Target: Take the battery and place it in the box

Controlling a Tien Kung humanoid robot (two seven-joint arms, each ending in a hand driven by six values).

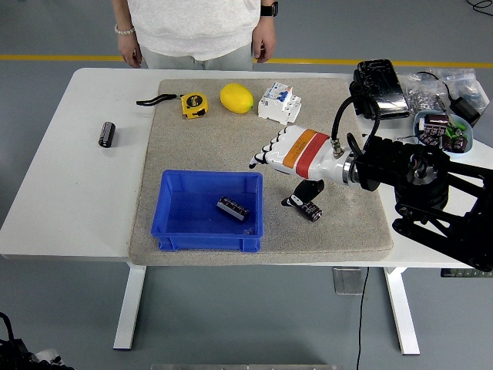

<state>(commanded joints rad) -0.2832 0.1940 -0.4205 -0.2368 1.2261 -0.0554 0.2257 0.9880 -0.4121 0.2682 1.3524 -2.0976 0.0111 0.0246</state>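
A black battery (233, 208) lies inside the blue box (174, 233) near its right wall. My right hand (285, 166), white with an orange and red band, hovers open just right of the box with fingers spread and nothing in it. A second black battery (310, 209) lies on the grey mat under the hand's thumb. A third battery (106, 134) lies on the bare white table at the far left. My left arm is partly in sight at the bottom left corner.
On the mat's far side lie a yellow tape measure (193, 104), a lemon (236, 98) and a white circuit breaker (279, 102). A black device (380, 88) and a bowl of parts (441, 132) sit at the right. A person stands behind the table, hands hanging.
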